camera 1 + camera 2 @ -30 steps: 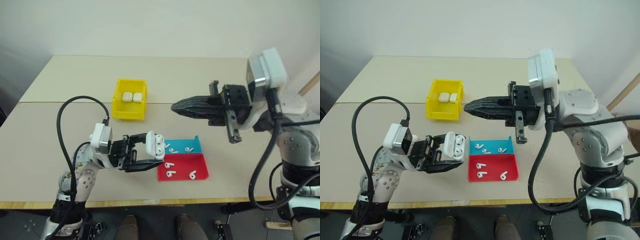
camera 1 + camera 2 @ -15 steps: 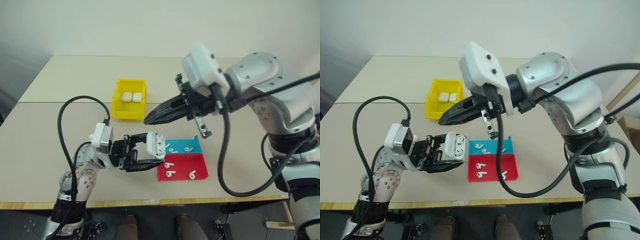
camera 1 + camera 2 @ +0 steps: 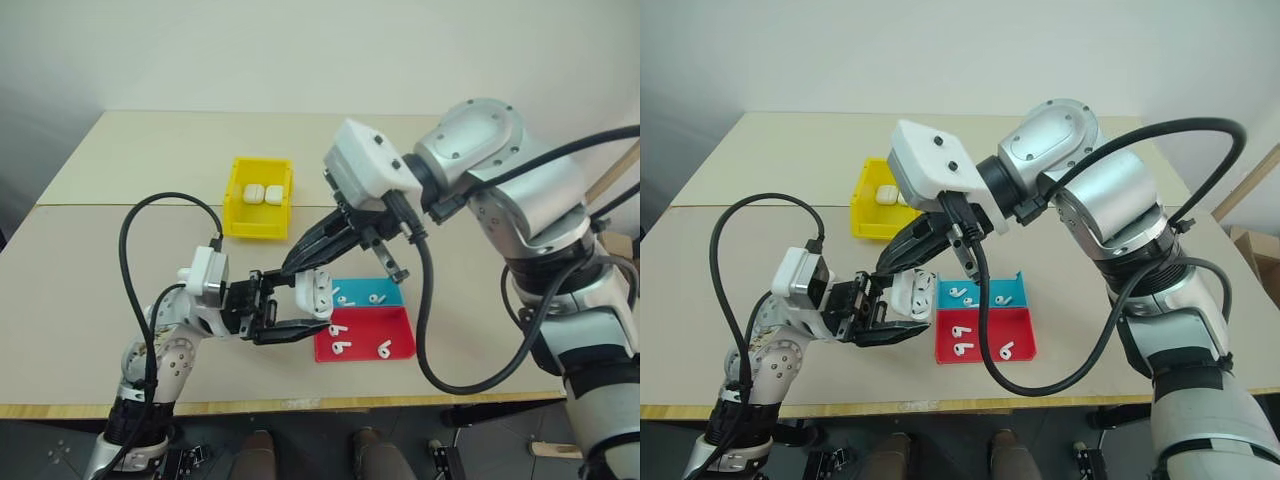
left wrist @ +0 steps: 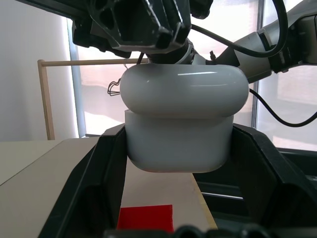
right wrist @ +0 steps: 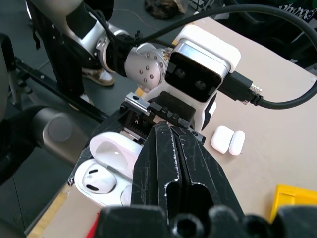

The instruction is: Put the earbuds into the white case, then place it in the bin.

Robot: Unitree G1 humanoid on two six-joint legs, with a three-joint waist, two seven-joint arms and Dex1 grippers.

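White case [image 3: 314, 291] (lid up) clamped in left gripper [image 3: 298, 304]; right gripper [image 3: 298, 268] closed above

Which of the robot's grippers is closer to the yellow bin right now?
The right. The right gripper hangs shut just in front of the yellow bin, above the white case. The left gripper holds that case farther toward the table's near edge.

The left gripper [image 3: 300, 308] is held well above the table, just left of the blue and red bins, pointing rightward, its fingers clamped on the white case [image 3: 312, 292]. The right gripper [image 3: 303, 256] is angled down-left, fingers pressed together, tips at the case.
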